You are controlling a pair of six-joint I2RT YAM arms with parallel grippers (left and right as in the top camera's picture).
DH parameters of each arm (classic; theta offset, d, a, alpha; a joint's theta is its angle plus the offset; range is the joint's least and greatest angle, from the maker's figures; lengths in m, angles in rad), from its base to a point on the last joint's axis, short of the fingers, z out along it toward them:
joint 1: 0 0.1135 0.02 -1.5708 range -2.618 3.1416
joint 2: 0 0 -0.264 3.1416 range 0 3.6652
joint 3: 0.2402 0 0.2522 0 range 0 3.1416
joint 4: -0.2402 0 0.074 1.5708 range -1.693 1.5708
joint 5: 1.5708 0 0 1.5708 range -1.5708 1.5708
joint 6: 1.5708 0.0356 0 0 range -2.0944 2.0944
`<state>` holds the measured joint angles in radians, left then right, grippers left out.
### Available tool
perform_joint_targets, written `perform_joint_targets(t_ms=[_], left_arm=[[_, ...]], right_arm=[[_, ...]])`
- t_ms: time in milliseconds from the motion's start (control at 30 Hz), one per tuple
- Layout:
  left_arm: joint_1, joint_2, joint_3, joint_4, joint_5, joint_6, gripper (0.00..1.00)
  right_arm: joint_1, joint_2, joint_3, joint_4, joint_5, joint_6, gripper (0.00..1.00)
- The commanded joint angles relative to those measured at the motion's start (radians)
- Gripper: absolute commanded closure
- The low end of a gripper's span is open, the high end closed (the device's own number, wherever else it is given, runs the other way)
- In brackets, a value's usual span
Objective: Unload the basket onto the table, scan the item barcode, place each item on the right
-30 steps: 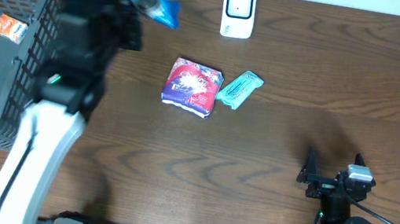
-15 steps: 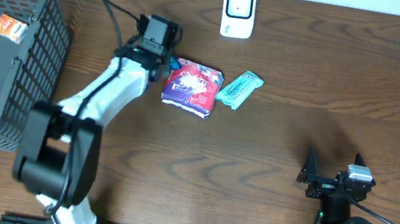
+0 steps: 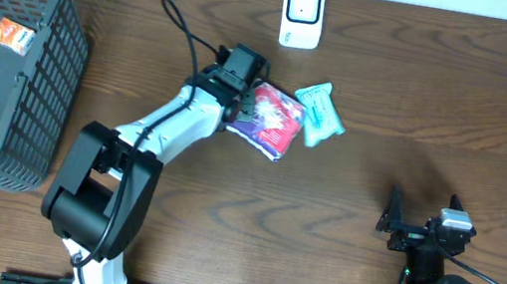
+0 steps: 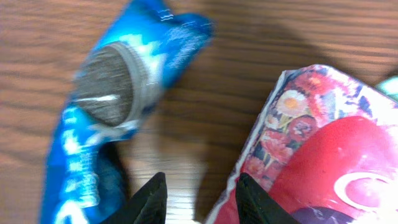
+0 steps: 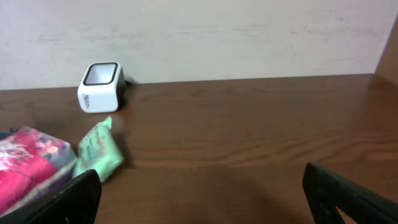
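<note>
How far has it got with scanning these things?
Early, it seems. Perhaps done: an orange item lies in the basket; whether scanned, I cannot tell. In hand: the left end effector sits low between the blue packet and red packet, jaws apart, gripping nothing. Left: both, plus the green packet, lie on the table, none before the scanner.

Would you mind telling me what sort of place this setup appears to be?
Probably a mock shop checkout on a wooden table: a small white barcode scanner at the far edge, a grey basket to one side, and a red packet and green packet between.
</note>
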<state>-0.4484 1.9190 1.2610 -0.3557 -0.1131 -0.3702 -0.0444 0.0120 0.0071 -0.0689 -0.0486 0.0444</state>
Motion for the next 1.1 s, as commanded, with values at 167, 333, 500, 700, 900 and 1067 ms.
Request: perform_joint_targets(t_ms=[167,333,500,700,900,1067], left_arm=[[-0.010,-0.089,0.055,0.013,0.057,0.033,0.62],[0.033,-0.226,0.091,0.014,-0.091,0.131,0.63],[0.147,-0.356,0.097,0.056,-0.355,0.276,0.60],[0.406,-0.430,0.164,0.060,-0.377,0.401,0.38],[0.665,-0.428,0.359,-0.092,-0.213,0.353,0.37],[0.837,-0.406,0.388,-0.174,-0.110,0.270,0.11]], right_arm=[[0.007,-0.006,-0.002,-0.003,-0.002,0.010,0.01],[0.007,-0.006,-0.002,-0.003,-0.002,0.010,0.01],[0.007,-0.006,-0.002,-0.003,-0.002,0.010,0.01],[0.007,-0.006,-0.002,-0.003,-0.002,0.010,0.01],[0.007,-0.006,-0.002,-0.003,-0.002,0.010,0.01],[0.007,-0.006,-0.002,-0.003,-0.002,0.010,0.01]])
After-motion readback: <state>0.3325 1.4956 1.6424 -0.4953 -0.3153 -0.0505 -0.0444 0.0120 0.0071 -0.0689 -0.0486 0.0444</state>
